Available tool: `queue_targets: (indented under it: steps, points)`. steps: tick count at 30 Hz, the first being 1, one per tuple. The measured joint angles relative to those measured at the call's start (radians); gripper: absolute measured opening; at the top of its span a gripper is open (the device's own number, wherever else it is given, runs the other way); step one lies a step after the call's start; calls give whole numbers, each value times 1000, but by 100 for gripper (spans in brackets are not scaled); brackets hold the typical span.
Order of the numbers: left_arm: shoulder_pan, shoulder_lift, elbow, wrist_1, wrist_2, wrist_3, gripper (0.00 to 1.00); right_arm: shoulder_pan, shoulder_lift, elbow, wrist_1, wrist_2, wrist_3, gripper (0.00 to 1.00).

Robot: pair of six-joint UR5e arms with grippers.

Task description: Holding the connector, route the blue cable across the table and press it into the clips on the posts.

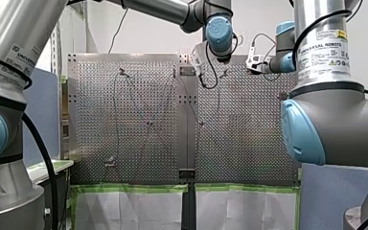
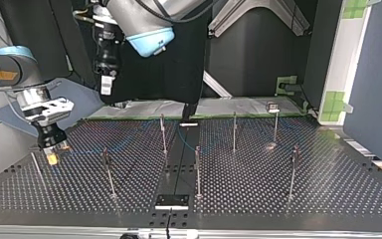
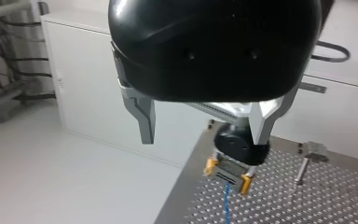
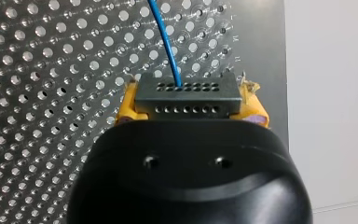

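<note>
In the right wrist view my right gripper [image 4: 189, 100] has its yellow pads [image 4: 127, 105] shut on a grey connector [image 4: 186, 93]. The blue cable [image 4: 167, 42] leaves the connector and runs away over the perforated table. At the top view's left the same gripper [image 2: 52, 149] holds the connector [image 2: 53, 158] just above the table's corner. From there the cable [image 2: 87, 151] trails toward the middle posts [image 2: 162, 132]. My left gripper [image 3: 205, 135] hangs open and empty, high above the right gripper [image 3: 227, 168].
Several thin posts with clips stand across the table [image 2: 258, 189], among them one [image 2: 108, 172] near the connector and one [image 3: 307, 156] beside the right gripper. A dark seam with brackets [image 2: 171, 200] divides the two plates. White cabinets stand beyond the table's edge.
</note>
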State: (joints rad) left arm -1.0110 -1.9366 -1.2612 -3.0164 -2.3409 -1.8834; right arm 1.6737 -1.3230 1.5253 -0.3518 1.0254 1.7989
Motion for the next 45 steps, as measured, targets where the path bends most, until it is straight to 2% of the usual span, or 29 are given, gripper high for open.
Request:
queue_targets:
  steps: [5,13,25,32,37,45]
  points:
    - [6,46,-46,46,26,-13,100,0,0,0,0,0,0,0]
    - [25,116,-116,116,43,-70,100,0,0,0,0,0,0,0]
    - [72,224,-224,224,41,-107,100,0,0,0,0,0,0,0]
    - [90,285,-285,285,33,-106,100,0,0,0,0,0,0,0]
    - [97,312,-334,334,6,-100,100,0,0,0,0,0,0,0]
    - [101,316,-406,406,-18,-41,100,0,0,0,0,0,0,0]
